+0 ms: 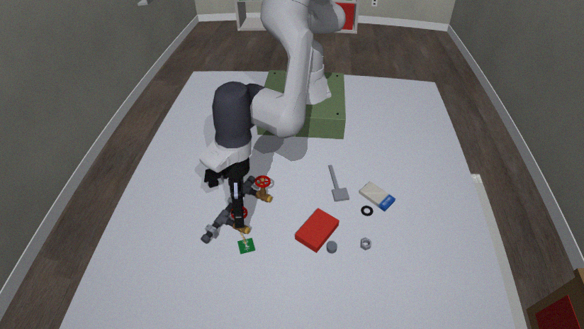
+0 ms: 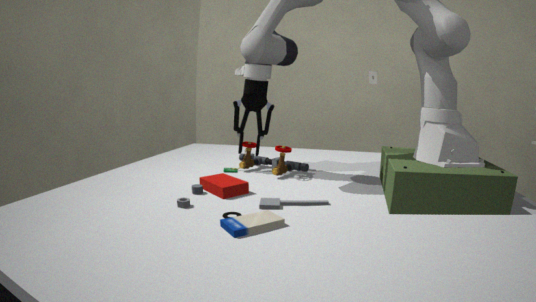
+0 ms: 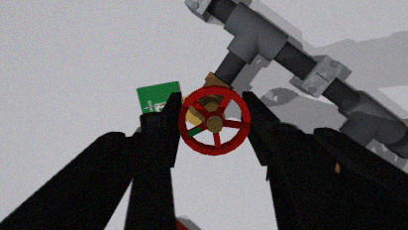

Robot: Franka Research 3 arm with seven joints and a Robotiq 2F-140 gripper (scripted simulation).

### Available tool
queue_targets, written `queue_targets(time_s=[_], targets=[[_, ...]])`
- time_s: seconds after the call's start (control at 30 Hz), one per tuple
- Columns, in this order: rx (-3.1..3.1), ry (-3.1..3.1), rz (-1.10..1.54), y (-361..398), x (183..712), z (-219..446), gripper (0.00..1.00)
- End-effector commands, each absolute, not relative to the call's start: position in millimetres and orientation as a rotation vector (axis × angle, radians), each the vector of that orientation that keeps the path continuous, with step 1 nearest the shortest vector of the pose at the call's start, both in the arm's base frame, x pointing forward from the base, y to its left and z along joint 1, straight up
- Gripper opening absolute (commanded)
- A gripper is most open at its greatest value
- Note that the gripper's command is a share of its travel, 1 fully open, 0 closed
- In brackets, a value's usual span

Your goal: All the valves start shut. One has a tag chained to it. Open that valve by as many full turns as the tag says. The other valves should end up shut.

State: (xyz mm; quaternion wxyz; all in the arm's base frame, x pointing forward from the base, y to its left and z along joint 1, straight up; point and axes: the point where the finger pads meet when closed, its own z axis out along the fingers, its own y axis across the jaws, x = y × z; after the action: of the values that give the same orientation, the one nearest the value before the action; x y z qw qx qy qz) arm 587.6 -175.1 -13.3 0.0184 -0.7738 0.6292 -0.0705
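Two brass valves with red handwheels sit on a grey pipe [image 1: 215, 225] [image 2: 296, 164] [image 3: 257, 42]. The nearer valve's handwheel [image 1: 246, 211] [image 2: 249, 144] [image 3: 214, 120] has a green tag [image 1: 246, 245] [image 2: 230, 170] [image 3: 157, 96] chained to it; the tag lies flat on the table. My gripper [image 1: 239, 217] [image 2: 249, 150] [image 3: 211, 107] points straight down over this valve. Its two black fingers are shut on the handwheel's rim from both sides. The other valve's handwheel [image 1: 263, 181] [image 2: 283, 149] stands untouched to the right in the side view.
A red block [image 1: 316, 228] [image 2: 224, 185], a grey cylinder [image 1: 331, 247] [image 2: 197, 189], a nut [image 1: 365, 244] [image 2: 183, 202], a black ring [image 1: 366, 207], a white-and-blue box [image 1: 376, 196] [image 2: 252, 222] and a grey scraper [image 1: 337, 186] [image 2: 292, 202] lie nearby. The green robot base [image 1: 327, 118] [image 2: 446, 187] stands behind.
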Motion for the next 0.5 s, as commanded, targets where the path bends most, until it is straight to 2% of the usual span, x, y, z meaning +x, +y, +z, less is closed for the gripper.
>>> queue_targets(time_s=[0.0, 0.47], targets=[[-2.6, 1.7, -0.227, -174.9, 587.6, -14.2, 0.1], [-2.966, 1.067, -0.235, -174.9, 587.6, -14.2, 0.1]])
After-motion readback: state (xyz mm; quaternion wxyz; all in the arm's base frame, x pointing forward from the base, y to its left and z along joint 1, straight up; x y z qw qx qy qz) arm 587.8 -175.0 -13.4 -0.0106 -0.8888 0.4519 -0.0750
